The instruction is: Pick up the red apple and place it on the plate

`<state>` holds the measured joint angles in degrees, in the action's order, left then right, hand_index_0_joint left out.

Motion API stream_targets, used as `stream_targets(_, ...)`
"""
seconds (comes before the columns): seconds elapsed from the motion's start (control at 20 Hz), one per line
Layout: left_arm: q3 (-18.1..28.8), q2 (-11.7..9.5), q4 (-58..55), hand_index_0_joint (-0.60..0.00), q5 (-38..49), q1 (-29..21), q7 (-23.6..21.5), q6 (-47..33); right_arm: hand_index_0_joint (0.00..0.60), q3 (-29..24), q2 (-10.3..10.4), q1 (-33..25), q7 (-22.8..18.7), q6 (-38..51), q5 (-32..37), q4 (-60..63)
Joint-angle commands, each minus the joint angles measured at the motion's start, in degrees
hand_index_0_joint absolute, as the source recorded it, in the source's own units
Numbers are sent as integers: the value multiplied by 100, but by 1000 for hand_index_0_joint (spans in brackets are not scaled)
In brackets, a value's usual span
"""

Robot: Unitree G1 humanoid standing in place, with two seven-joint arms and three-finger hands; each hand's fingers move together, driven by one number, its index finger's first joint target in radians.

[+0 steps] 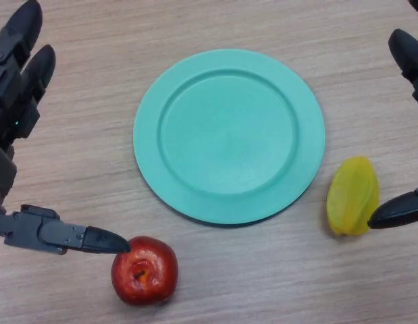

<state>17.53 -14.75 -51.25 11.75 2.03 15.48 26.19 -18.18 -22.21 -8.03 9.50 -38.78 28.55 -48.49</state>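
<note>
A red apple (145,270) stands on the wooden table near the front left, stem hollow up. A round teal plate (229,135) lies empty in the middle, behind and to the right of the apple. My left hand (19,94) is at the left edge, open: its fingers (33,67) point straight away from me and its thumb (94,239) stretches right, its tip well above the apple, overlapping its upper left edge in view. My right hand (406,50) shows at the right edge, open, with its thumb (398,212) beside a yellow fruit.
A yellow starfruit (353,196) lies on the table right of the plate, next to my right thumb tip.
</note>
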Motion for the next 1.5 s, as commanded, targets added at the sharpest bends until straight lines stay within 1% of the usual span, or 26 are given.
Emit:
stream_targets(0.05, 83, -113, -246, 0, -285, -80, -191, -861, 0, -308, -210, -176, -155, 599, 209, -317)
stream_targets(0.25, 17, -85, -223, 0, -372, -66, -161, -862, 0, -358, -224, -177, -264, 636, 356, -297)
stream_targets(0.3, 17, -43, -259, 0, -376, -12, -183, -876, 0, -347, -234, -171, -286, 649, 347, -290)
stream_targets(0.35, -55, 41, -232, 0, -471, 93, -225, -1058, 0, -335, -245, -177, -286, 639, 335, -283)
stream_targets(0.4, -134, 181, -221, 0, -495, 297, -260, -1263, 0, -282, -246, -179, -265, 670, 262, -254)
stream_targets(0.45, -209, 251, -193, 0, -501, 507, -235, -1398, 0, -260, -227, -168, -241, 681, 241, -243)
stream_targets(0.5, -357, 335, -111, 0, -527, 865, -253, -1648, 0, -235, -198, -177, -222, 692, 219, -211)
stream_targets(0.55, -500, 352, -12, 0, -603, 1067, -300, -1850, 0, -244, -195, -185, -227, 679, 232, -217)
stream_targets(0.6, -782, 374, 230, 0, -839, 1393, -403, -2242, 0, -261, -192, -193, -232, 662, 266, -200)
stream_targets(0.65, -970, 378, 443, 0, -1062, 1577, -478, -2593, 0, -255, -189, -198, -242, 692, 253, -181)
stream_targets(0.7, -1238, 383, 873, 0, -1493, 1867, -608, -3204, 0, -244, -189, -189, -245, 734, 224, -164)
stream_targets(0.75, -1378, 384, 1172, 0, -1791, 2000, -764, -3596, 0, -225, -192, -188, -241, 744, 194, -152)
stream_targets(0.8, -1538, 386, 1626, 0, -2177, 2158, -1014, -4084, 0, -197, -187, -188, -230, 752, 150, -127)
stream_targets(0.9, -1772, 386, 2106, 0, -2436, 2321, -1166, -4372, 0, -151, -173, -224, -256, 722, 109, -108)
stream_targets(1.0, -1935, 352, 2483, 0, -2555, 2369, -1190, -4446, 0, -73, -145, -232, -264, 766, 34, -93)
stream_targets(1.15, -2079, 293, 2962, 0, -2718, 2247, -1460, -4600, 0, -72, -129, -253, -236, 754, 15, -72)
stream_targets(1.2, -2101, 288, 3025, 0, -2638, 2210, -1554, -4437, 0, -109, -129, -253, -220, 740, 54, -68)
stream_targets(1.25, -2103, 288, 3024, -50, -2638, 2203, -1560, -4418, 0, -111, -131, -255, -221, 738, 57, -67)
stream_targets(1.3, -2126, 281, 3005, -201, -2641, 2176, -1553, -4311, 0, -120, -140, -266, -226, 728, 70, -62)
stream_targets(1.35, -2150, 268, 2972, -300, -2632, 2158, -1533, -4204, 0, -133, -146, -275, -234, 719, 90, -58)
stream_targets(1.4, -2195, 226, 2896, -451, -2627, 2139, -1510, -3996, 0, -170, -163, -284, -253, 708, 151, -51)
stream_targets(1.45, -2220, 177, 2829, -550, -2684, 2143, -1523, -3866, 0, -213, -190, -291, -269, 697, 216, -37)
stream_targets(1.5, -2191, 204, 2572, -600, -2452, 2167, -1482, -3500, 0, -281, -225, -274, -266, 709, 286, -15)
